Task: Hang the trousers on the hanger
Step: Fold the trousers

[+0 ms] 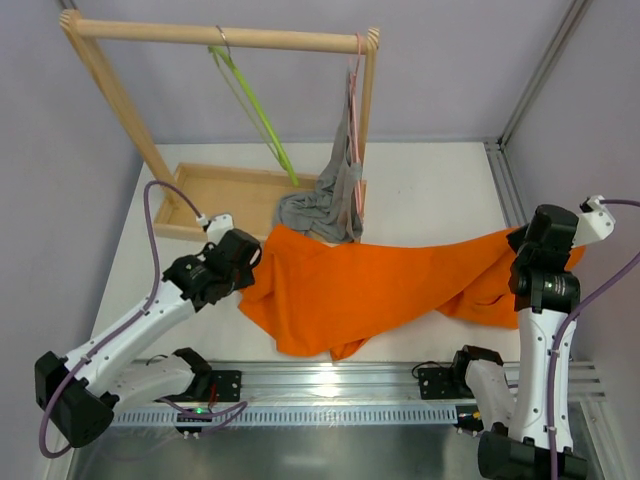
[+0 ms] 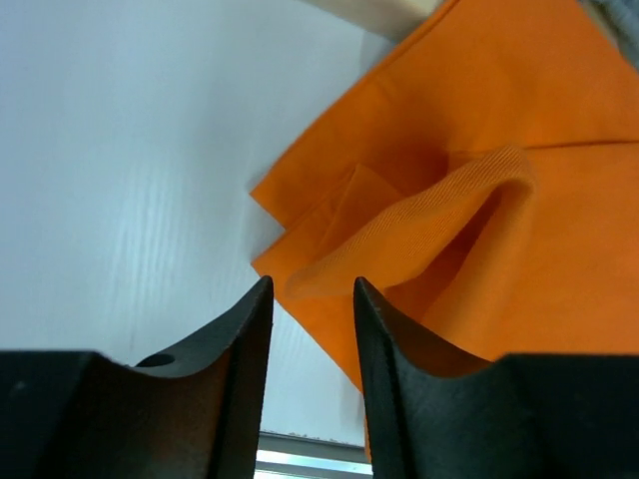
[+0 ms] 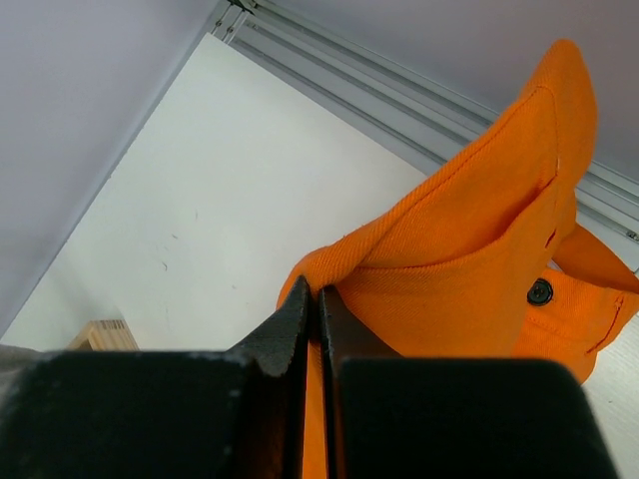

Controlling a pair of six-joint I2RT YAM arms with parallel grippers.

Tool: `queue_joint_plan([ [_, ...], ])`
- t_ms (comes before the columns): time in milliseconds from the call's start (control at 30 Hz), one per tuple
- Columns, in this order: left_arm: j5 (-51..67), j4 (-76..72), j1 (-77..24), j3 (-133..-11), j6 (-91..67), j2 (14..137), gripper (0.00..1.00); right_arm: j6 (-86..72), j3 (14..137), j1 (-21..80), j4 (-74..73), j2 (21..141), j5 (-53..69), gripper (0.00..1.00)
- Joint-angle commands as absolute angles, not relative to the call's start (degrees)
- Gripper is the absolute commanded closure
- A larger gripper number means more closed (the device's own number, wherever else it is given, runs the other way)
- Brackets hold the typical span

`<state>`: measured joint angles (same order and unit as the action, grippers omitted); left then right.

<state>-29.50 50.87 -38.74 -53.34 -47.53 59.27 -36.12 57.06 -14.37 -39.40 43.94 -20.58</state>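
Two pincers are ours, one at each end of the trousers (image 1: 370, 280), which lie spread across the table (image 1: 440, 190) between our arms. Our right gripper (image 3: 318, 295) is squeezed tight on the top edge of the trousers, near the button (image 3: 540, 291). Our left gripper (image 2: 313, 291) is partly open and holds nothing. A raised fold of orange cloth sits just past its fingertips.

We think the job now is to grab that fold. To do it well, we should slide one finger down each side of the fold and then squeeze, so we catch cloth and not the table.

The hanger (image 1: 255, 110) hangs from the wooden rail (image 1: 220, 35) at the back, well apart from the trousers. The grey garment (image 1: 325, 205) touches the trousers' back edge, so we should lift with care there. We see bare table at the back right. The wall (image 1: 600, 100) is close to our right arm.
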Motion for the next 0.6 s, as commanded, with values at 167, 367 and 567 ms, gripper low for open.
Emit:
queue_joint_plan([
  [167,-23.81,44.73,-38.41,-36.48,-63.26,48.96,0.65,-35.60,57.83,-14.59,-36.30,43.77,-20.04,0.96],
  [367,-24.17,40.09,-38.41,-32.52,-65.56,47.81,0.50,-35.59,57.31,-14.59,-36.83,42.72,-20.39,0.96],
  [567,-22.76,37.00,-38.41,-31.91,-67.58,54.31,0.43,-35.86,56.78,-14.59,-36.39,42.36,-19.34,0.96],
])
